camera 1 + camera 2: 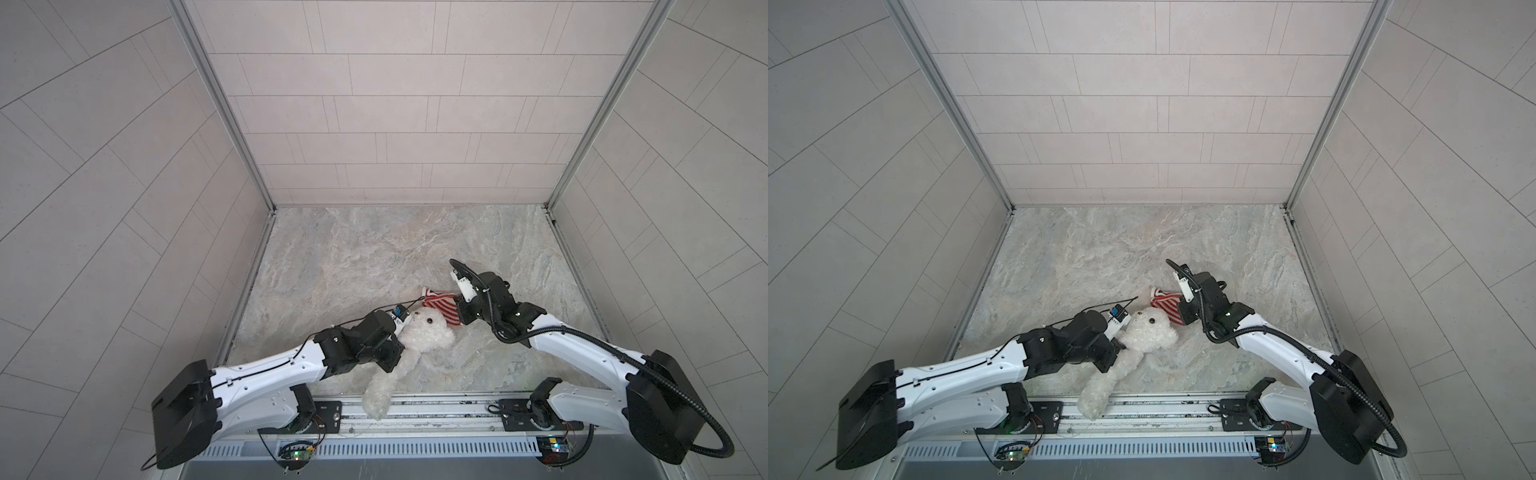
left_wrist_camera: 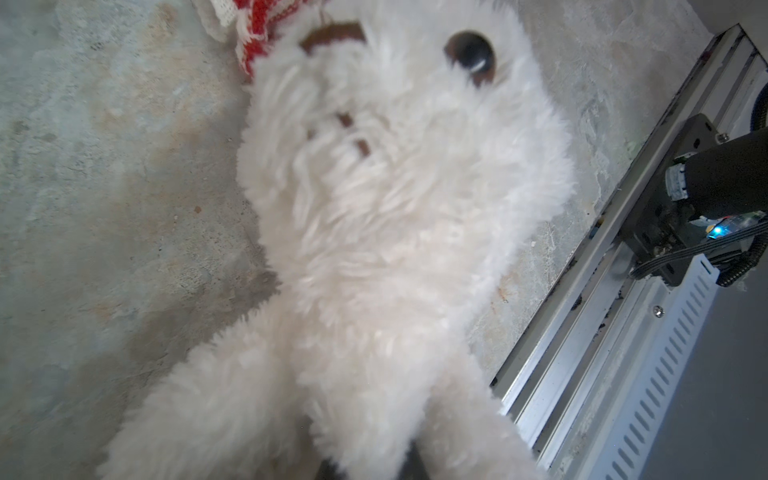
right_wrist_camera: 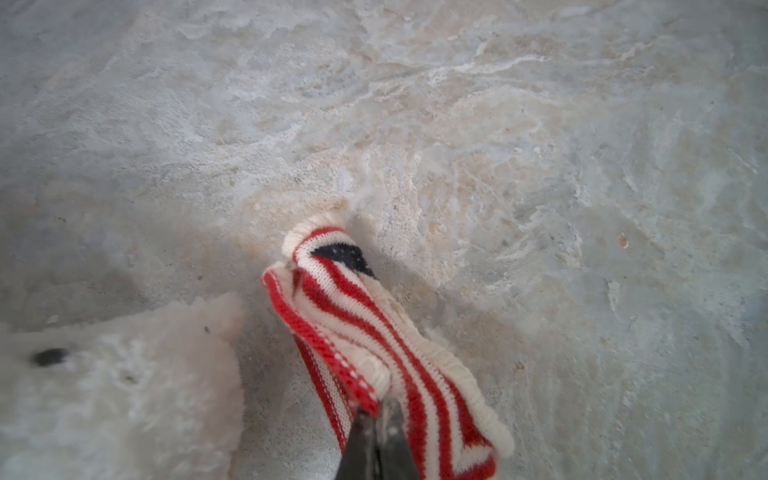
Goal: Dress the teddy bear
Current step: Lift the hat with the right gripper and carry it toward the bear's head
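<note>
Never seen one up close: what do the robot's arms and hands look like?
The left arm and right arm have white shells with boxy black joints. A thin black cable runs along the left, a thick ribbed hose along the right. The right hand has dark fingers.

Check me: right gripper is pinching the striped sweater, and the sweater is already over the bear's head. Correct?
No. The right gripper is pinching the striped sweater, but the sweater is not over the head: the right wrist view shows it bunched beside the teddy bear, with bare table between them.
</note>
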Motion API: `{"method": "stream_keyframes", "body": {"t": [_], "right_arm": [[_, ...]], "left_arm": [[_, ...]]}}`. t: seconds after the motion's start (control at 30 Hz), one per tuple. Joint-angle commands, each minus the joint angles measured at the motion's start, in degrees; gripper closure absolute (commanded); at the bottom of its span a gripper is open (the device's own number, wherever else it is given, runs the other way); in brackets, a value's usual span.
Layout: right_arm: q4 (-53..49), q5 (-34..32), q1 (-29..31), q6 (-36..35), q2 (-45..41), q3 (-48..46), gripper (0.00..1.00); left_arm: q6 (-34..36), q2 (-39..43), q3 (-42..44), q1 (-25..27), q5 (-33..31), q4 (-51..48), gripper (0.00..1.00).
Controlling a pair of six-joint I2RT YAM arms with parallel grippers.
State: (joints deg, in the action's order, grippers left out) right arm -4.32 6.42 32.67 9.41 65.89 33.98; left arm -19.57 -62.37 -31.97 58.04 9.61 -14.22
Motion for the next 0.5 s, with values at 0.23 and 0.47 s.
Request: {"method": "stream_keyframes", "body": {"t": [0.23,0.47], "right_arm": [[3.7,4.3,-0.1,-1.3,-2.8,-2.4,1.0],[3.5,4.7,-0.1,-1.7,-4.7,-3.2,1.0]], "left_arm": [[1.8,-2.1,-2.4,0.5,6.4,4.2,1.0],[3.2,-2.1,-3.0,2.2,7.9,2.2,1.0]]}}
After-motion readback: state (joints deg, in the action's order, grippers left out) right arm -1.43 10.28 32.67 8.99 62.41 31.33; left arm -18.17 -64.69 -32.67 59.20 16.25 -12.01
